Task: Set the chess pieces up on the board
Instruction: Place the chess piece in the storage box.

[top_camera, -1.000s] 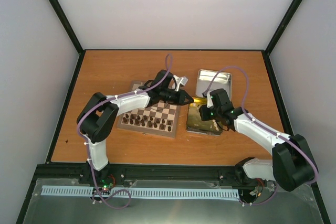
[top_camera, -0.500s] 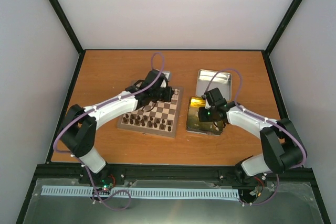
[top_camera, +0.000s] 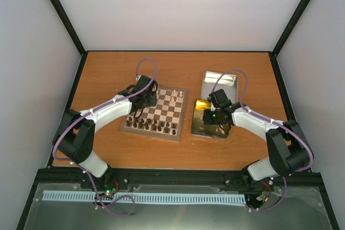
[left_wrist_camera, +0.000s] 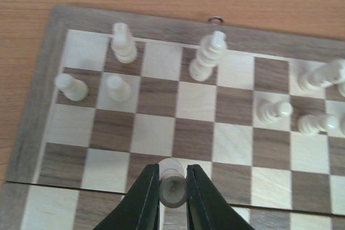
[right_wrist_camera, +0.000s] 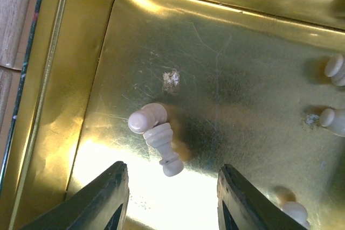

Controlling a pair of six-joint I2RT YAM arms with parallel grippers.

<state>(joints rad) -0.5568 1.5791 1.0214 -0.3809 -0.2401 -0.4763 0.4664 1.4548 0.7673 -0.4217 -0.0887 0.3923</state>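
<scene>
- On the left half of the tabletop, the left arm reaches out over the board, which lies flat near the middle.
- Over the board, the left fingers are closed tight on one small cream figure, the held piece. It is seen end-on and pinched from both sides. It hangs by the board's fold line; whether it touches the wood I cannot tell.
- Beyond it, the cream chess pieces already placed stand upright on the two far rows. A few are toward the left corner and more toward the right.
- Along the board's near rows in the top view stand the dark brown pieces.
- Just beside the board on its right lies the gold tin, with the silver lid behind it.
- Inside the tin, the right fingers stand parted and grip nothing.
- A toppled piece lies on its side on the tin floor, between the two fingertips and a little ahead of them, touching neither.
- Farther right, more loose pieces rest on the tin floor near the edge of the wrist view.
</scene>
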